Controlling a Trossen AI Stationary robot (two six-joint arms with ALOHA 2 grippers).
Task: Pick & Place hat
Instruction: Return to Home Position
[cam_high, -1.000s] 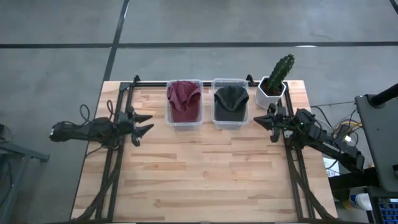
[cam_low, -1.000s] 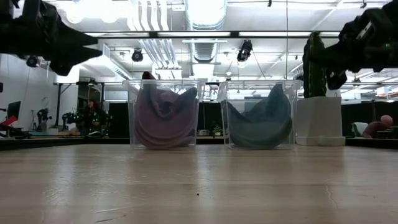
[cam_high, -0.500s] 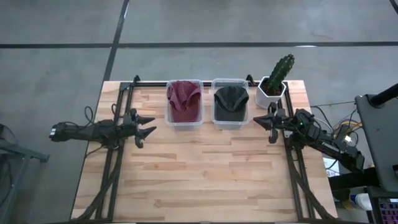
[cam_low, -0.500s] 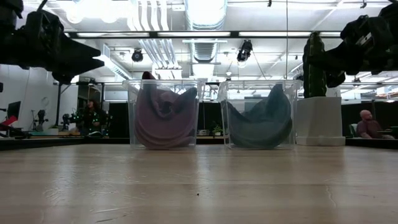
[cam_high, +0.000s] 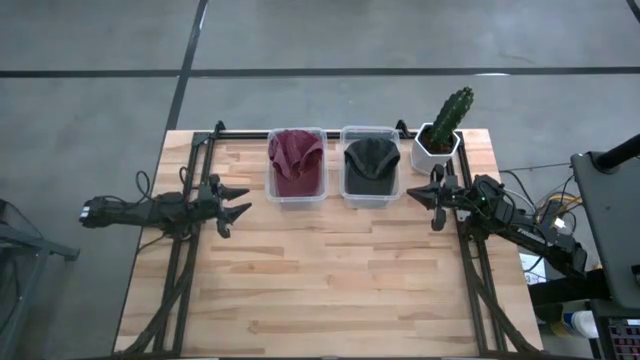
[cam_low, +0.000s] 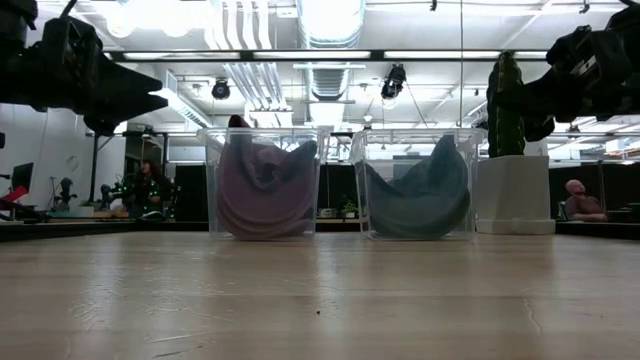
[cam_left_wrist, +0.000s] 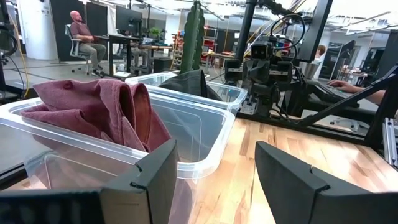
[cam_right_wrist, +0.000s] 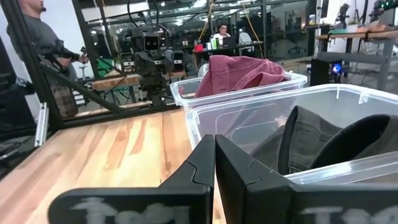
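You see the red cap (cam_high: 295, 156) lying crumpled in the left clear bin (cam_high: 296, 199), and the black cap (cam_high: 371, 160) in the right clear bin (cam_high: 370, 203). The two bins stand side by side at the far edge of the wooden table (cam_high: 320, 280). Neither claw holds a cap. The left gripper (cam_high: 243, 199) hangs above the table, a little to the left of the red cap's bin, and its fingers (cam_left_wrist: 155, 180) are half open. The right gripper (cam_high: 412, 194) hangs just right of the black cap's bin with its fingers (cam_right_wrist: 199, 165) pressed together on nothing. Behind it stands a cactus (cam_high: 452, 108) in a white pot (cam_high: 436, 150).
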